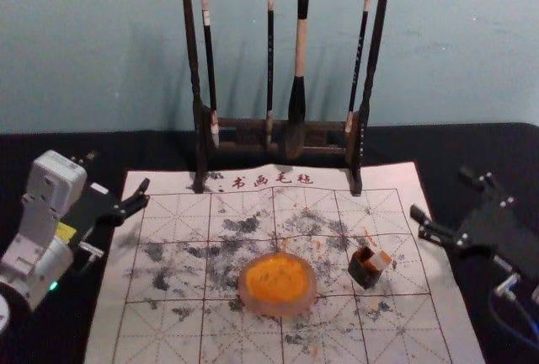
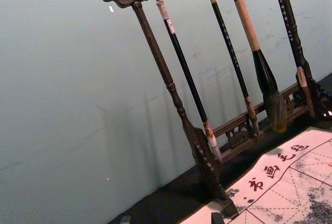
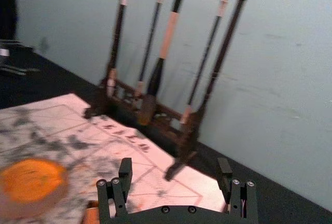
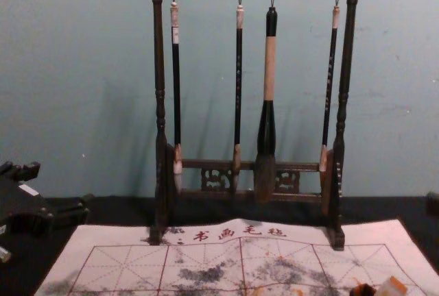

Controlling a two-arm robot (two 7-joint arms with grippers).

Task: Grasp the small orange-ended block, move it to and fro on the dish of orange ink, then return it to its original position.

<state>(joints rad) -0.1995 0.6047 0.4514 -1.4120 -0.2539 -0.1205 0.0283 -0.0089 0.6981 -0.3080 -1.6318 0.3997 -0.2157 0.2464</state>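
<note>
The small orange-ended block (image 1: 381, 260) leans at a tilt against the open top of a small dark box (image 1: 365, 274), with its pale orange end toward the robot's right; how far down into the box it reaches I cannot tell. The box sits on the right part of the white gridded mat (image 1: 337, 343), and the dish of orange ink (image 1: 278, 307) lies to its left, near it but apart, with orange spread across its inside. The right gripper (image 1: 440, 193) is at the mat's right edge, farther back than the block and well to its right; its two fingers are spread, with nothing between them, and point inward over the edge. The left gripper (image 1: 117, 172) is by the mat's rear left corner, well apart from the dish, and it too has its fingers spread and empty. Grey and black smudges mark the mat, with a few orange ones near the dish and the box. At the back of the mat stands a dark wooden rack (image 1: 361, 141), its feet on the mat's rear part, and four brushes (image 1: 301, 44) hang from its top bar, one of them much thicker than the others.
</note>
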